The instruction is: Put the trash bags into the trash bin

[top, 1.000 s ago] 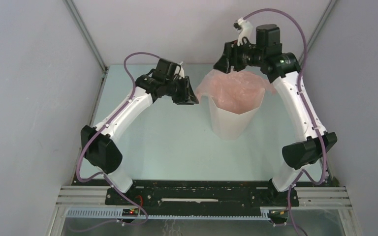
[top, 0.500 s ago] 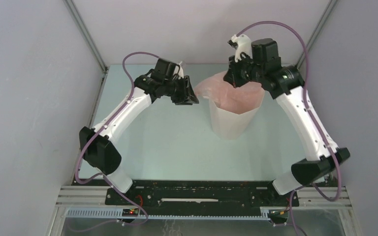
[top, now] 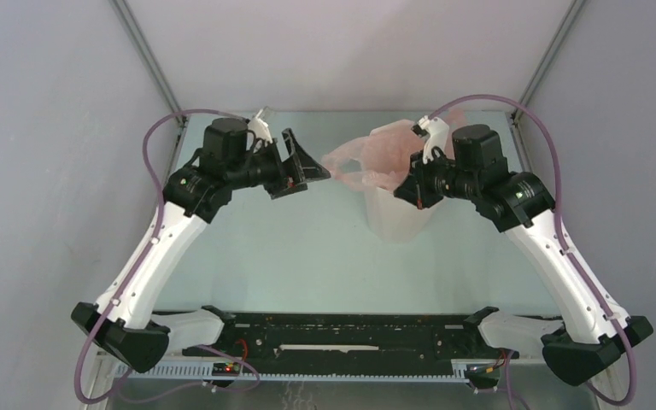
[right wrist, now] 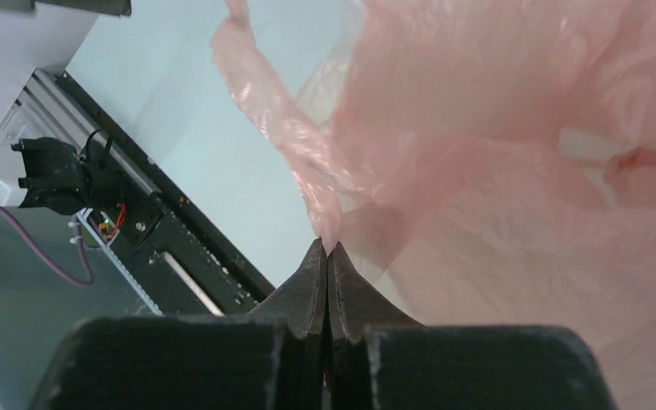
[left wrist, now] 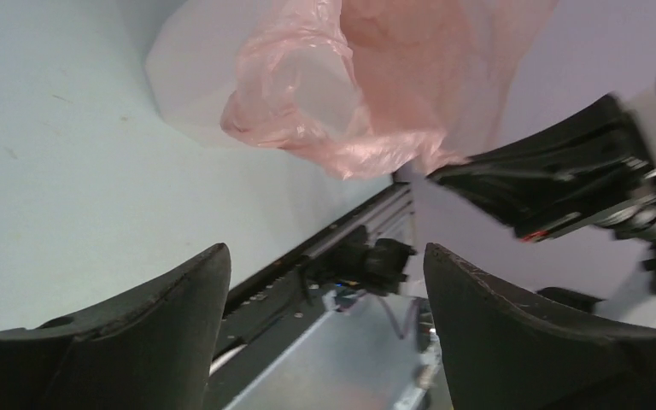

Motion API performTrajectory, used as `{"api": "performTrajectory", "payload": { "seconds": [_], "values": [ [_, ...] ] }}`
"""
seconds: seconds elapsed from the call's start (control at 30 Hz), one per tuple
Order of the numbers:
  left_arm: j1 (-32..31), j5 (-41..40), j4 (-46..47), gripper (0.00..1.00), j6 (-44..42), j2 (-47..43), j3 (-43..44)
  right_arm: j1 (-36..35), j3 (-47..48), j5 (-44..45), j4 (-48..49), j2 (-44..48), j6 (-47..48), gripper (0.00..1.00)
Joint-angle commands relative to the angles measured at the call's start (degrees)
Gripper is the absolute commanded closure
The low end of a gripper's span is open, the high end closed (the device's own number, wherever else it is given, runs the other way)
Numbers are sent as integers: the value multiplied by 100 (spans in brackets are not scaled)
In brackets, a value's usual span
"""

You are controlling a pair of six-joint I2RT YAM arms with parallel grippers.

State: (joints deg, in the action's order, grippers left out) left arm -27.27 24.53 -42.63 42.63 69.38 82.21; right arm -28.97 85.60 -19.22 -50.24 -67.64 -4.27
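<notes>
Pale-pink translucent plastic-film trash bag (top: 366, 161) bunched above the rim of the tall white faceted plastic bin (top: 389, 220), spilling left. Right gripper (right wrist: 326, 249) clamps its film; left gripper (left wrist: 326, 256) gapes empty beside it. We risk tipping the light bin if film snags the rim.

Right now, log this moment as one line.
left gripper open | right gripper shut on trash bag | bag bunched over trash bin rim, not fully in
</notes>
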Motion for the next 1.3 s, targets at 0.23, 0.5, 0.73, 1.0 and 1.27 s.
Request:
{"api": "performTrajectory", "payload": {
  "seconds": [0.23,0.5,0.73,1.0,1.27],
  "values": [
    [29,598,3102,8,3814,441,-1509,-196,-531,492,217,636,-638,98],
    [-220,389,2698,57,3042,1044,-1260,-308,-794,959,-198,1046,-871,96],
    [-437,374,2465,76,2505,1299,-1355,-320,-1785,1370,-17,1761,-1269,90],
    [-525,277,2343,89,2011,1977,-950,-95,-2455,1785,624,1691,-1587,63],
    [-534,384,2123,92,1741,2163,-634,14,-1255,1696,-684,2022,-1355,30]
  ]
}}
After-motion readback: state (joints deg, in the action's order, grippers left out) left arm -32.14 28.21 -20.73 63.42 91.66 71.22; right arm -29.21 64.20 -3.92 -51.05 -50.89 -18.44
